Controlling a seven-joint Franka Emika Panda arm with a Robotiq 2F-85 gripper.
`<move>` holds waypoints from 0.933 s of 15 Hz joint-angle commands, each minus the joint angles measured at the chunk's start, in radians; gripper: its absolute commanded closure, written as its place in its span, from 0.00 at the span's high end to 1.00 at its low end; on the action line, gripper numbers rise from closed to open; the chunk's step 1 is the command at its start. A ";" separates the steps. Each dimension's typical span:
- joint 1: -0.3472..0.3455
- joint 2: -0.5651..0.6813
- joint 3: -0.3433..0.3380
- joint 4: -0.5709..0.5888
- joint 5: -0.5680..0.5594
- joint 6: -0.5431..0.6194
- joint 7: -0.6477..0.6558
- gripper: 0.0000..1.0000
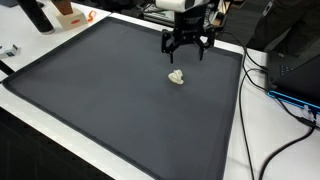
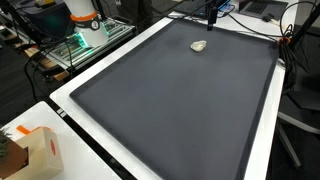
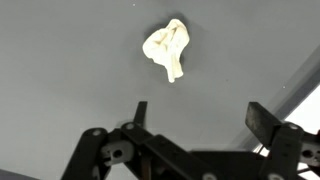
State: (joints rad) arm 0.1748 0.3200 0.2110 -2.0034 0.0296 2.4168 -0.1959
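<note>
A small crumpled white lump (image 1: 177,77) lies on the dark grey mat (image 1: 110,110); it also shows in the other exterior view (image 2: 199,45) and in the wrist view (image 3: 167,49). My gripper (image 1: 187,49) hangs above the mat a little beyond the lump, near the mat's far edge, and does not touch it. Its fingers are spread wide with nothing between them in the wrist view (image 3: 198,112). In an exterior view the gripper (image 2: 212,15) is small at the top edge.
The mat (image 2: 180,110) covers most of a white table (image 1: 258,130). Black cables (image 1: 285,110) run along one side. A cardboard box (image 2: 40,150) stands at a table corner. Orange and black items (image 1: 68,15) sit beyond the mat. A metal cart (image 2: 80,45) stands nearby.
</note>
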 commanded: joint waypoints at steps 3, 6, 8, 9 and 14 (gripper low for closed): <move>-0.079 -0.138 0.012 -0.135 0.267 0.004 0.003 1.00; -0.106 -0.169 0.004 -0.189 0.432 0.016 -0.008 1.00; -0.119 -0.182 -0.001 -0.225 0.543 0.022 -0.013 1.00; -0.124 -0.187 -0.004 -0.242 0.598 0.023 -0.015 1.00; -0.119 -0.187 -0.030 -0.314 0.759 0.062 0.003 1.00</move>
State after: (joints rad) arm 0.0509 0.1605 0.1934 -2.2486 0.7116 2.4420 -0.2021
